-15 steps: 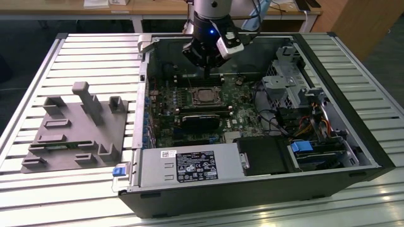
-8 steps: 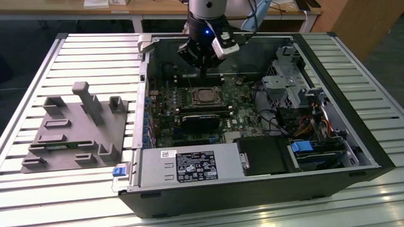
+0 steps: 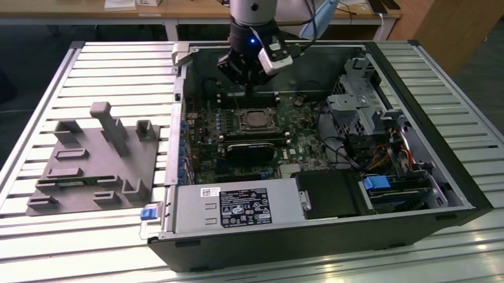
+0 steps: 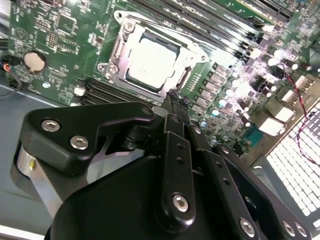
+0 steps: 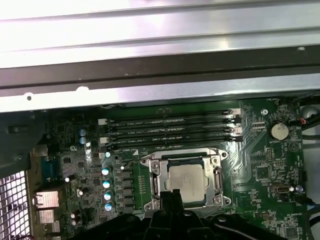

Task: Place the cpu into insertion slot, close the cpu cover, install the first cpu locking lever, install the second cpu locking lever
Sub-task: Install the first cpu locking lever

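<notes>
The end effector [image 3: 250, 93], pressed together on nothing, is hovering at 12 o'clock of the cpu [image 3: 254, 119] in the exterior view, the cpu sitting in the slot [image 5: 216, 186] under the flat cover [image 5: 186, 159].

Black label [image 3: 244, 207] on power supply box [image 3: 189, 206]: print too small to read; nothing else legible

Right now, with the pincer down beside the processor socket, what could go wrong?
1. The pincer hangs right by the edge of the cpu cover, close to the cpu; a sideways slip might scratch either.
2. A row of small capacitors stands beside that cover, so drift that way could knock one.
</notes>
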Robot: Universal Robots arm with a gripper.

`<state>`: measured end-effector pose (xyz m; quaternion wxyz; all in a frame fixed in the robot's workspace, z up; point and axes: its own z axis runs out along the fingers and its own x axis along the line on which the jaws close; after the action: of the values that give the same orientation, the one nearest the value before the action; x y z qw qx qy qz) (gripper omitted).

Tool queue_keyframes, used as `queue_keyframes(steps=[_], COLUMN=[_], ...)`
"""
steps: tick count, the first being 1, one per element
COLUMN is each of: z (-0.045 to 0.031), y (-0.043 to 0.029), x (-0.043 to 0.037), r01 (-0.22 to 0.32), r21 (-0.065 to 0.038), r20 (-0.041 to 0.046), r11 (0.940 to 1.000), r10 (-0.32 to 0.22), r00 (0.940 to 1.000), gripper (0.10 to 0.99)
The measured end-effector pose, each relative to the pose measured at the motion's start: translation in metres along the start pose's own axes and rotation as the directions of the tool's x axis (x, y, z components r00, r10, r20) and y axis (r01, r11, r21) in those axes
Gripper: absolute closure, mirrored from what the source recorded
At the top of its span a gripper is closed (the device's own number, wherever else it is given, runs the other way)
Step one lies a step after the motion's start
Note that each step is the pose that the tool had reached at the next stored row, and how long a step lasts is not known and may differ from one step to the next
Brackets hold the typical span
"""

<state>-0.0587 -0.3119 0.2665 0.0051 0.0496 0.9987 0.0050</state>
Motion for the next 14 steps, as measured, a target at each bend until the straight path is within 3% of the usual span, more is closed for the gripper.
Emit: queue_keyframes(steps=[14], z=[0.0032], y=[-0.0026], x=[0.0256], r01=[0.0], r21=[0.0], r20=[0.0022], r11=[1.0], r10=[0.0], r00=[1.0], gripper=[0.98])
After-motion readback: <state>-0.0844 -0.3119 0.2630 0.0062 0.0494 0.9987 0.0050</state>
